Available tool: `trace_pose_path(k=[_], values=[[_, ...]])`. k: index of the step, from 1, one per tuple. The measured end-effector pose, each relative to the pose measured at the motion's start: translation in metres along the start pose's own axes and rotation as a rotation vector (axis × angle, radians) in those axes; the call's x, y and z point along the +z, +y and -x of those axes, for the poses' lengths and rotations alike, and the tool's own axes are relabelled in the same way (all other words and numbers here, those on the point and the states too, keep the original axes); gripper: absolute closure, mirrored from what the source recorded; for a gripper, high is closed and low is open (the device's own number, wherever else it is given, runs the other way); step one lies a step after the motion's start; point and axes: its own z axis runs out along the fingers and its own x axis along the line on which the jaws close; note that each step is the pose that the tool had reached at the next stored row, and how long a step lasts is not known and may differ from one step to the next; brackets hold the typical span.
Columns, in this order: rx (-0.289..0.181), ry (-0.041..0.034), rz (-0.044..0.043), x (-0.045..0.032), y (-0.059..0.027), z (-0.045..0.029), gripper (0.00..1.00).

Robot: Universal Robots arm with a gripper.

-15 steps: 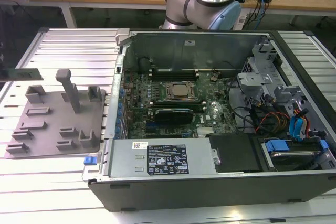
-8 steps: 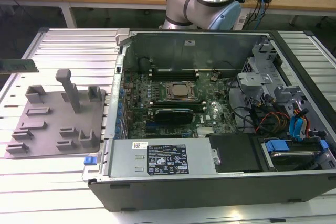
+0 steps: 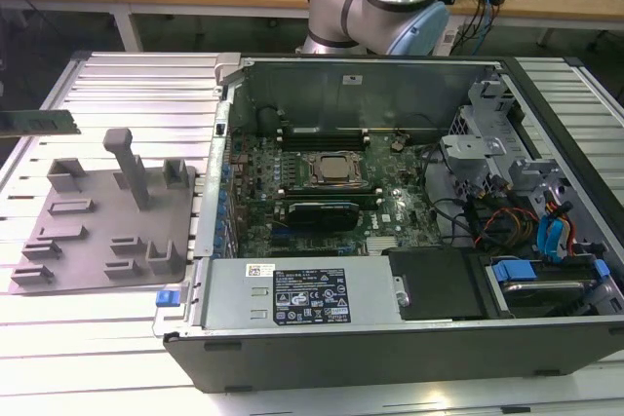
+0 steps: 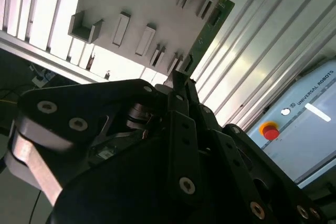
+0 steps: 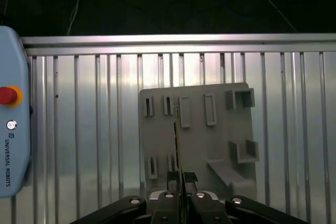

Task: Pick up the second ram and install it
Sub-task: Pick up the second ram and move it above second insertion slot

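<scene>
Claw [image 5: 181, 178] clamped on second ram [image 5: 176, 145] | ram edge-on, grey tray [image 5: 202, 148] behind it | claw base cut off

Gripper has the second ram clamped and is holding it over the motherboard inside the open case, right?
No. The gripper does clamp the second ram in its fingers, but holds it over the grey holder tray, not the motherboard. The first wrist view shows the tray beneath the stick; the exterior view puts the stick on the exterior view's left of the open case.

Grey holder tray [image 3: 97, 231] lies on ribbed table [image 3: 127, 85] beside open computer case [image 3: 390, 362].
</scene>
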Motion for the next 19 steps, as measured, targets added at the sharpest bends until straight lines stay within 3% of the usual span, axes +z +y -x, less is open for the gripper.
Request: trace_pose_path(k=[5, 9, 19], values=[[0.000, 0.0000, -0.0001, -0.0009, -0.0218, 0.0005, 0.89], [0.000, 0.0008, 0.0000, -0.0020, -0.0457, 0.0011, 0.89], [0.000, 0.0010, -0.0001, -0.0037, -0.0864, 0.0026, 0.89]])
